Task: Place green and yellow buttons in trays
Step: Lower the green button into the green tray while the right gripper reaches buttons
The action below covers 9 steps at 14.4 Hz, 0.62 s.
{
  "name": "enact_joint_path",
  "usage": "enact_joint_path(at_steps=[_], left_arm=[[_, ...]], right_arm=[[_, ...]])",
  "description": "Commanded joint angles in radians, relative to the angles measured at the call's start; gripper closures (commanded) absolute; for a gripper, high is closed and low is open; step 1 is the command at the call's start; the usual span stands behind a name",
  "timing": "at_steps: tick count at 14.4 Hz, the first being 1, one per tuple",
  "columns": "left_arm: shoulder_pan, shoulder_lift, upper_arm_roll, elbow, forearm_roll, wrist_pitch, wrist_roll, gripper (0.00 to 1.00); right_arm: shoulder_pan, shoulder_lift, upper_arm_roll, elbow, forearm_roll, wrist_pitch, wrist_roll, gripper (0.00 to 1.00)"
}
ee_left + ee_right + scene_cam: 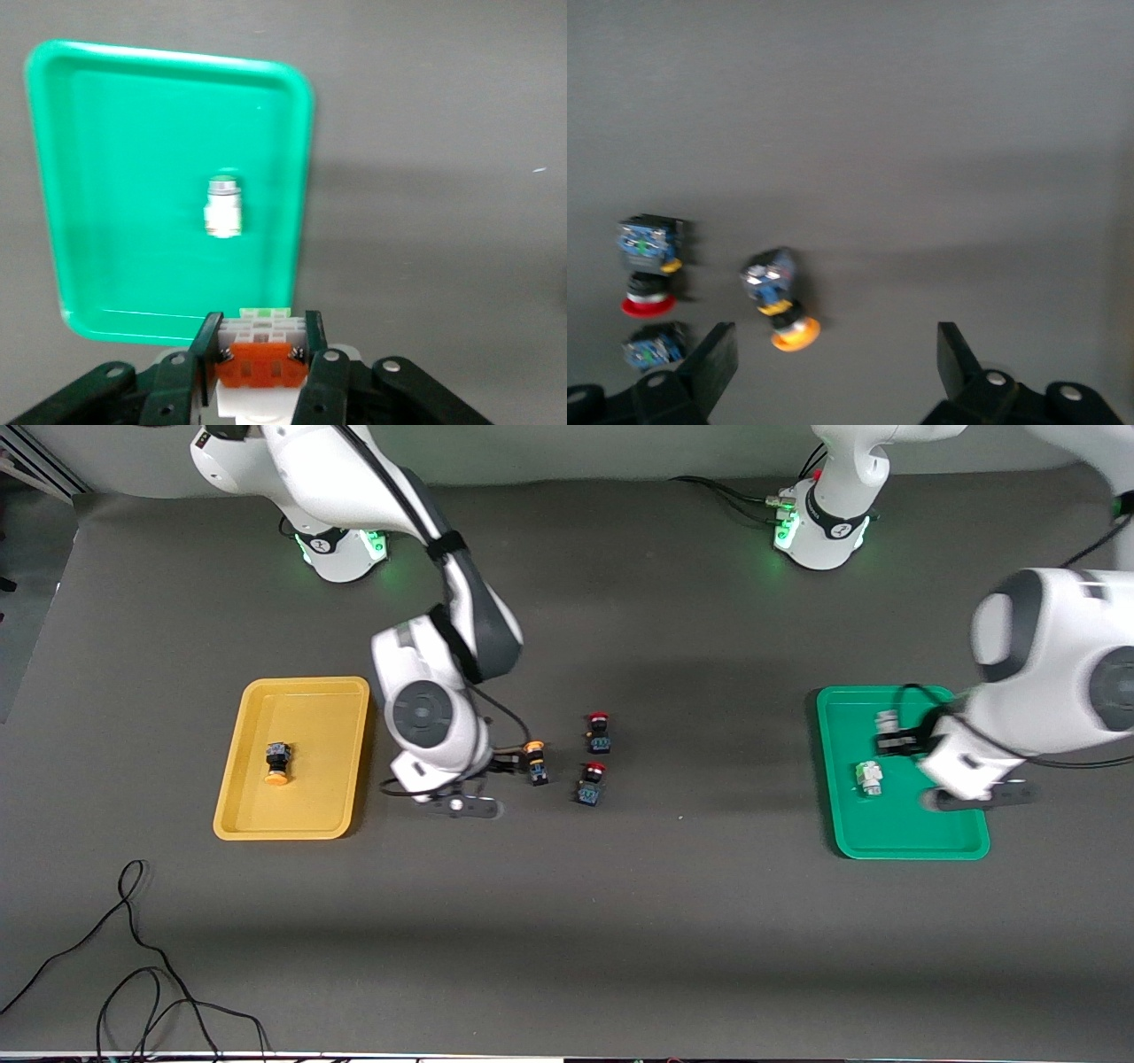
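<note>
While your left gripper (262,354), over the green tray (912,841), clamps a white button (262,341), your right gripper (833,354) gapes empty above the yellow-capped button (534,762) mid-table.

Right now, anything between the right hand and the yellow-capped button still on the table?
Nothing visible. The right hand hangs open beside the yellow-capped button; the two red-capped buttons lie clear, toward the left arm's end.
</note>
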Motion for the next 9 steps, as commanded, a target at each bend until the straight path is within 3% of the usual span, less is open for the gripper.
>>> enact_joint_path(at_steps=[1,4,8,9], left_arm=[[0.144,-0.022,-0.009,-0.047,0.017,0.022,0.205,0.94],[0.202,0.013,-0.009,-0.12,0.066,0.164,0.263,0.94],[0.202,0.077,-0.009,-0.265,0.132,0.408,0.263,0.91],[0.202,0.105,-0.009,-0.295,0.132,0.48,0.263,0.9]], right_arm=[[-0.009,0.077,0.062,0.044,0.025,0.081,0.043,0.0],[-0.008,0.148,0.111,0.039,0.024,0.174,0.108,0.0],[-0.008,0.194,0.12,0.032,0.022,0.188,0.111,0.01],[-0.006,0.197,0.122,0.024,0.024,0.19,0.112,0.11]])
